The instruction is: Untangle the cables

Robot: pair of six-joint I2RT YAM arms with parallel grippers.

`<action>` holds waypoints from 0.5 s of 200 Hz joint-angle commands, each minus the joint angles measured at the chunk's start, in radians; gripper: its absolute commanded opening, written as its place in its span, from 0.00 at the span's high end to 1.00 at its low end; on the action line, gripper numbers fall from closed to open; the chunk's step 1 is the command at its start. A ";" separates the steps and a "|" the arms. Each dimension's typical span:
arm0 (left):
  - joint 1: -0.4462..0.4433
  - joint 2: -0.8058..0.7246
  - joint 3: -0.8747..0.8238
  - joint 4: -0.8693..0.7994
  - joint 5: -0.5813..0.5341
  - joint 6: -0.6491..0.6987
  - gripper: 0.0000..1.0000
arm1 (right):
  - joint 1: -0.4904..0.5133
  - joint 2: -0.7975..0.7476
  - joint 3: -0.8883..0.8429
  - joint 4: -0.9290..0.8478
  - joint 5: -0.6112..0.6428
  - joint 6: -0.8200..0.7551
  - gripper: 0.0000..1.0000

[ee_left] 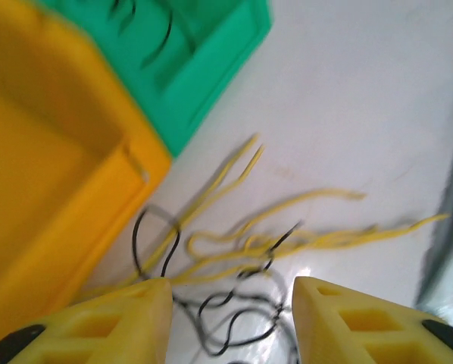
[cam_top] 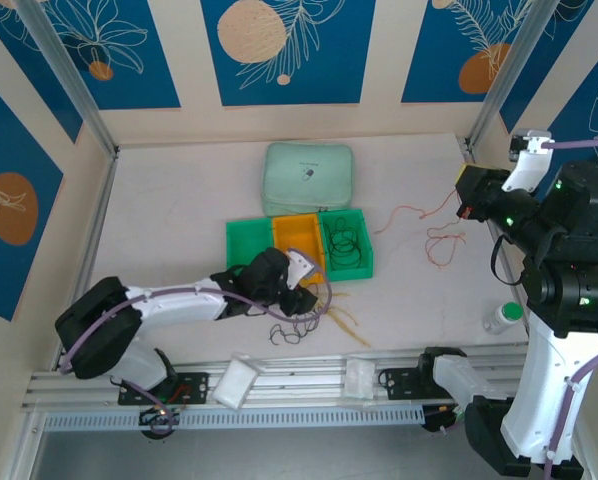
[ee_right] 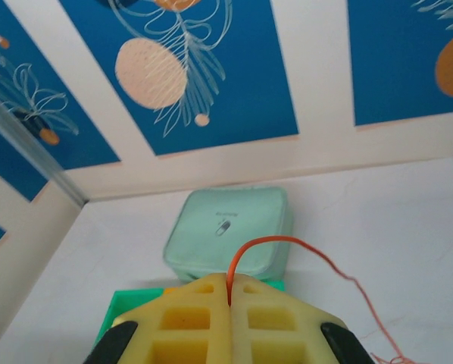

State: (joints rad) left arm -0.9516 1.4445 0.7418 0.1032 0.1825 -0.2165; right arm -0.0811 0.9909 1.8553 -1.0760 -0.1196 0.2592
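Observation:
A tangle of yellow cables [ee_left: 287,239] and black cables [ee_left: 234,311] [cam_top: 319,315] lies on the table just in front of the bins. My left gripper [ee_left: 230,292] hovers low over this tangle, open, its yellow fingers [ee_left: 147,311] apart on either side of the black loops and gripping nothing; from above it sits at the bins' near edge [cam_top: 299,285]. An orange cable [cam_top: 434,235] trails over the table at the right. One end rises into my right gripper [ee_right: 229,284], which is shut on the orange cable [ee_right: 287,241] and raised at the far right [cam_top: 466,205]. More black cables lie in the right green bin [cam_top: 346,243].
Three bins stand side by side: a green one [cam_top: 249,245], a yellow-orange one [cam_top: 299,240] and the right green one [ee_left: 204,68]. A mint pouch [cam_top: 309,178] lies behind them. A white bottle with a green cap [cam_top: 504,317] stands near the right arm's base.

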 commanded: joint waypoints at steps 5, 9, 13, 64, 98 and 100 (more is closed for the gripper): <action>-0.007 -0.080 0.053 -0.067 0.039 0.034 0.54 | -0.004 -0.001 0.022 -0.033 -0.126 0.017 0.99; -0.007 -0.091 0.053 -0.068 0.038 0.034 0.54 | -0.004 0.001 0.025 -0.033 -0.137 0.020 0.99; -0.006 -0.097 0.053 -0.067 0.038 0.033 0.54 | -0.005 0.000 0.028 -0.033 -0.148 0.023 0.99; -0.010 -0.126 0.063 -0.007 0.130 0.015 0.41 | -0.003 -0.034 -0.026 0.063 -0.350 0.134 0.99; -0.026 -0.061 0.084 0.054 0.152 0.014 0.40 | 0.004 -0.055 -0.109 0.183 -0.526 0.250 0.99; -0.027 -0.056 0.086 0.059 0.153 0.014 0.40 | 0.004 -0.056 -0.115 0.189 -0.533 0.255 0.99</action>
State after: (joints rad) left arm -0.9577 1.3415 0.7841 0.0986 0.2836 -0.2039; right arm -0.0807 0.9470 1.7939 -0.9947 -0.4702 0.4023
